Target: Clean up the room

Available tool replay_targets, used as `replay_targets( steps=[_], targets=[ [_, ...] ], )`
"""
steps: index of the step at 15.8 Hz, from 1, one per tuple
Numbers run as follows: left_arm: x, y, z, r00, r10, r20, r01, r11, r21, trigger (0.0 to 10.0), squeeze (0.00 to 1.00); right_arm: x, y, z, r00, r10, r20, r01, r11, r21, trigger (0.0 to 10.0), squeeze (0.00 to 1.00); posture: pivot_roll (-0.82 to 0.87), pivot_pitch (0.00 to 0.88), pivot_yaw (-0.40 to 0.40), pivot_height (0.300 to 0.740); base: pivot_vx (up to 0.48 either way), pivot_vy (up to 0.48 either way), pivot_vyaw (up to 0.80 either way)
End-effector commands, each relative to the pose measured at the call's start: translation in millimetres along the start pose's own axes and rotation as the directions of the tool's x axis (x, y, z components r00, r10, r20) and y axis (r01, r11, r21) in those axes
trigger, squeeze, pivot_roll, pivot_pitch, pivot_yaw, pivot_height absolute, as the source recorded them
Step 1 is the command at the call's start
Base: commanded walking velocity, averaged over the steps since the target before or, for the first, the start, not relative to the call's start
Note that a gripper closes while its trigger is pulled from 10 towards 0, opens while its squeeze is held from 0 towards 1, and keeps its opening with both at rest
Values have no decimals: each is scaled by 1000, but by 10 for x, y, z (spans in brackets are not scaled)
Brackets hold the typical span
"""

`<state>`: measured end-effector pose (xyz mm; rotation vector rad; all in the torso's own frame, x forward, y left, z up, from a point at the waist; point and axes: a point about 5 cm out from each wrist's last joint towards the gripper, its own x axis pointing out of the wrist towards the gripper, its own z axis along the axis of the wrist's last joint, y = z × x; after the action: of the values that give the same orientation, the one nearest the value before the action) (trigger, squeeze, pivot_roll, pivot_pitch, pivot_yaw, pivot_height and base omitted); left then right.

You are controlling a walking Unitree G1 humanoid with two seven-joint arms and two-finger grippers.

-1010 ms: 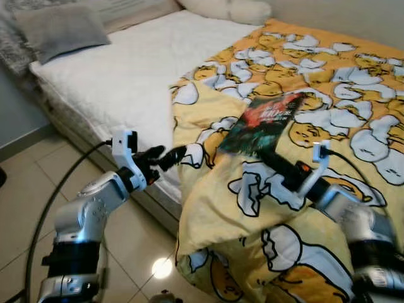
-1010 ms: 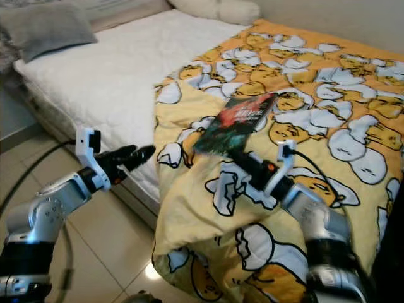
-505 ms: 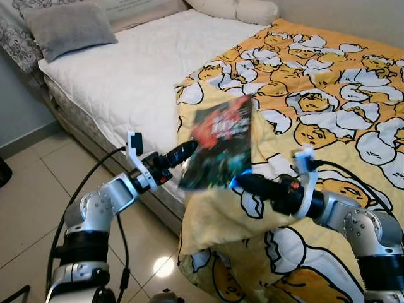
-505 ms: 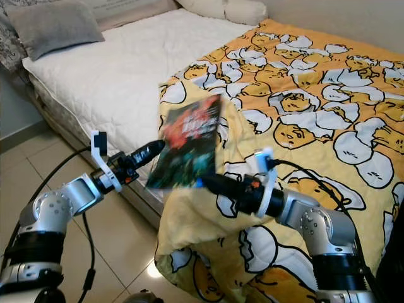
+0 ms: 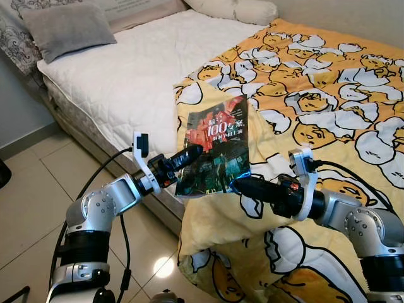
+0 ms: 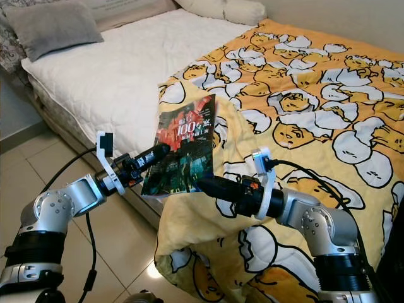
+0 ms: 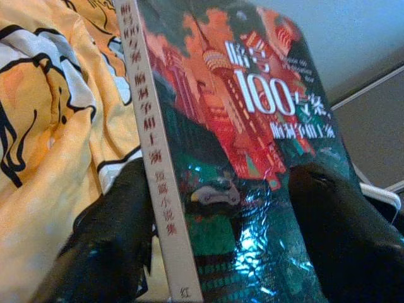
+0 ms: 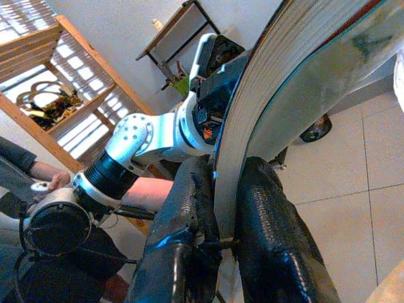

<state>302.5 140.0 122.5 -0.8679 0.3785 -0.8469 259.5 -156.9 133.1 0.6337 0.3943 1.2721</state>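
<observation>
A book (image 5: 214,151) with a red and teal cover stands upright in the air over the bed's near edge, above the yellow blanket (image 5: 328,95). My right gripper (image 5: 243,185) is shut on its lower edge; in the right wrist view both fingers (image 8: 189,208) clamp the page block (image 8: 303,88). My left gripper (image 5: 189,153) reaches in from the left and meets the book's left side. In the left wrist view its two fingers (image 7: 113,240) stand wide apart on either side of the spine and cover (image 7: 252,126), not pressing it.
The yellow cartoon-print blanket hangs over the bed's corner to the floor. A bare white mattress (image 5: 126,76) lies to the left, with a grey pillow (image 5: 66,28) and white pillows (image 5: 240,9) at the head. Tiled floor (image 5: 31,208) lies beside the bed. A person's arm (image 8: 38,170) appears in the right wrist view.
The book lay flat on the blanket; my right gripper lifted it, swung it left and stood it upright. My left gripper came up to its left side.
</observation>
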Motion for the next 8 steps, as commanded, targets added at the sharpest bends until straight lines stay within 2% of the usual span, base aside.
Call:
replay_targets(
  steps=[1,2,3,4,5,6,8],
  targets=[
    [-18,-13,-3,1000,17,-9,-17,1000,17,0,0,32,53,46,999,34,2,-34,999,-30,0,0,-56,0,48,740,0,0,0],
    [-27,-10,-11,1000,29,-12,-29,999,17,1373,0,35,52,40,999,33,0,-33,999,-29,0,0,-55,0,47,740,0,0,0],
    [-29,-6,-16,999,43,-14,-42,999,27,1373,0,35,52,38,999,34,-1,-34,999,-29,0,0,-55,0,46,740,0,0,0],
    [-33,3,-20,998,68,-11,-68,997,26,2039,0,40,52,38,999,33,-4,-33,999,-28,0,0,-55,0,46,740,0,0,0],
    [-36,26,-13,994,113,9,-114,992,54,1098,0,36,43,39,999,32,-5,-32,999,-26,0,0,-54,0,44,740,0,0,0],
    [-35,29,-19,992,123,10,-123,991,48,0,0,37,45,43,999,32,-5,-32,999,-25,0,0,-54,0,44,740,0,0,0],
    [-34,23,-20,992,122,11,-122,992,45,0,0,39,49,44,999,34,-7,-34,999,-24,0,0,-54,0,44,740,0,0,0]
  ],
)
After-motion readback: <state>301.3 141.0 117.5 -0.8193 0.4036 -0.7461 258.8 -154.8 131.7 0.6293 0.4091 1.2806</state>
